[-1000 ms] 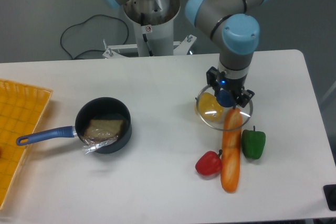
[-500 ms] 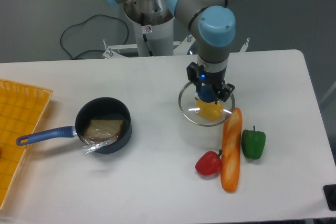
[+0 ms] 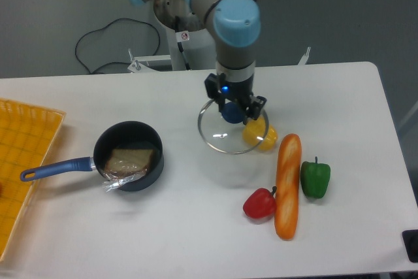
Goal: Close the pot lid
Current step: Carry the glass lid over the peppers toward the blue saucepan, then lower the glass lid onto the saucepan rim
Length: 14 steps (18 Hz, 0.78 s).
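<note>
The gripper [image 3: 233, 110] sits at centre frame, its fingers clamped on the blue knob of the lid [image 3: 230, 129], which hangs off the table, partly over a yellow fruit [image 3: 261, 135] seen through the glass; the pot [image 3: 128, 155] stands at lower left, well apart from the lid, uncovered, its handle [image 3: 57, 168] pointing left toward an orange tray [image 3: 23, 155] at the left edge; inside the pot lies a brownish slab [image 3: 130, 159], with clear wrap [image 3: 117, 181] at its front rim; at lower right a baguette [image 3: 287, 186] lies between a red pepper [image 3: 260, 204] and a green pepper [image 3: 315, 178], all on the white table [image 3: 196, 227]
</note>
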Available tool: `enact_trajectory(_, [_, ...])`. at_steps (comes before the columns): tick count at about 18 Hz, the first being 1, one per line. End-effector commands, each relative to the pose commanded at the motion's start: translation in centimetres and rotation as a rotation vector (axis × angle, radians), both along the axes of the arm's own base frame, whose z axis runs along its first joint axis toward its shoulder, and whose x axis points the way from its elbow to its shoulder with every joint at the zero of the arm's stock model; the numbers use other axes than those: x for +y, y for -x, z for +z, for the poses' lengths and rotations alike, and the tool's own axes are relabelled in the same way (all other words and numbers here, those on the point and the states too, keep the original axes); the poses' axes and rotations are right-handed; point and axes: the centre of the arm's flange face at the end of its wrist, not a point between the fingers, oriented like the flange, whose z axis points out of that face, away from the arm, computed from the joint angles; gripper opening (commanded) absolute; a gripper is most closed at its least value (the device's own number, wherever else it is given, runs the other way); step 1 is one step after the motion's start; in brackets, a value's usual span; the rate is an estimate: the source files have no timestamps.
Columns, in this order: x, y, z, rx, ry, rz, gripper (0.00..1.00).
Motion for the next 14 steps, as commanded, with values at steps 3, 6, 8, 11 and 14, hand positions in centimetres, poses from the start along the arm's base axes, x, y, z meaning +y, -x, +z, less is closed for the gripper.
enact_trajectory(3, [1.6, -2.4, 0.1, -0.002, -0.009, 0.063, 0.62])
enact_trajectory(6, [2.0, -3.6, 0.9, 0.003, -0.026, 0.083, 0.62])
enact_trajectory(8, [2.4, -4.4, 1.2, 0.001, -0.034, 0.126, 0.62])
enact_trajectory(11, [3.1, -5.8, 1.4, 0.001, -0.044, 0.158, 0.62])
enact_trajectory(14, [4.5, -7.2, 1.7, 0.023, -0.088, 0.211, 0.62])
